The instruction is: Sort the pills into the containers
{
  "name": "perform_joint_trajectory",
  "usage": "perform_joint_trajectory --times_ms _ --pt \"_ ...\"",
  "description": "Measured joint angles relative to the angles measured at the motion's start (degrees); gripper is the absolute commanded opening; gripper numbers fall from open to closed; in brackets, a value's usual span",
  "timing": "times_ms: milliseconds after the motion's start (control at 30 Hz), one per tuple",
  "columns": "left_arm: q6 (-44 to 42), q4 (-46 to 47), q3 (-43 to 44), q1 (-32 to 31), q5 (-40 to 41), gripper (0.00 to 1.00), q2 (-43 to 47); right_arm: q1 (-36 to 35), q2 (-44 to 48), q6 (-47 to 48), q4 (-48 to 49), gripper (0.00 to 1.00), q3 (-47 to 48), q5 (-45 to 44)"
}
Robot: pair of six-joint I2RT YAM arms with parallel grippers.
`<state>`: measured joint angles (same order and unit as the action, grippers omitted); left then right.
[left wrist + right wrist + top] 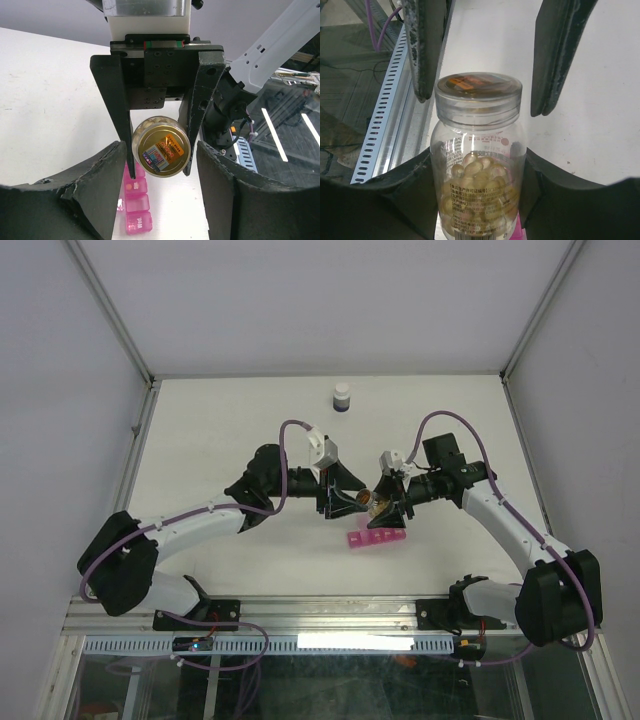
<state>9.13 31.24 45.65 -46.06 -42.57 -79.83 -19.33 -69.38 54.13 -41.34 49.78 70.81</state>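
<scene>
- Pills (479, 192): they sit inside the clear bottle (372, 501), which is held in the air between the two arms, tilted with its cap (478, 92) end up and turned toward the left arm. None show loose on the desk (250, 420).
- The right fingers (395, 200) are clamped on the bottle's body.
- The left fingers (422, 60) stand on either side of the cap. A gap shows on one side, so read them as not yet gripping it.
- The pink organiser (376, 538) lies on the desk just below and to the near side of the bottle.
- Risk: if the bottle tips over with the cap off, the pills could pour out in a rush and scatter across the desk.
- Risk: all but one of the organiser lids look shut in the left wrist view, so anything poured now could bounce off them.
- Risk: if you bite the cap off-centre, the fingers may slip round it. The smooth bottle could also turn inside the right fingers instead of unscrewing.
- Risk: a hard twist could pull the bottle free and drop it onto the organiser, knocking it out of place.
- Count: one clear bottle and one cap on it.
- Count: one organiser, with three compartments showing in the left wrist view and the rest hidden.
- Count: one dark white-capped bottle (342, 397), well apart at the far side of the desk.
- Count: the pills are too many and too crowded to count.
</scene>
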Motion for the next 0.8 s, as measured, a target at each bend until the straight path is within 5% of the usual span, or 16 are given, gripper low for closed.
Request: perform_joint_trajectory --times_ms 233,433,667,800 --pt "0.33 0.07 0.13 -0.22 -0.07 0.5 -0.66 0.0 0.0 -0.07 -0.04 0.0 0.0 -0.02" --pt "1.11 0.02 0.37 -0.85 0.07 0.0 -1.01 0.09 0.0 -0.96 -0.11 0.0 0.0 -0.46" --pt "6.86 0.09 0.46 -0.87 2.56 0.0 -1.05 0.07 0.0 -4.74 0.79 0.0 0.0 -1.05" --pt "15.43 0.26 -1.75 -3.15 13.64 0.0 0.74 0.07 0.0 -8.22 1.99 0.0 0.42 -3.58"
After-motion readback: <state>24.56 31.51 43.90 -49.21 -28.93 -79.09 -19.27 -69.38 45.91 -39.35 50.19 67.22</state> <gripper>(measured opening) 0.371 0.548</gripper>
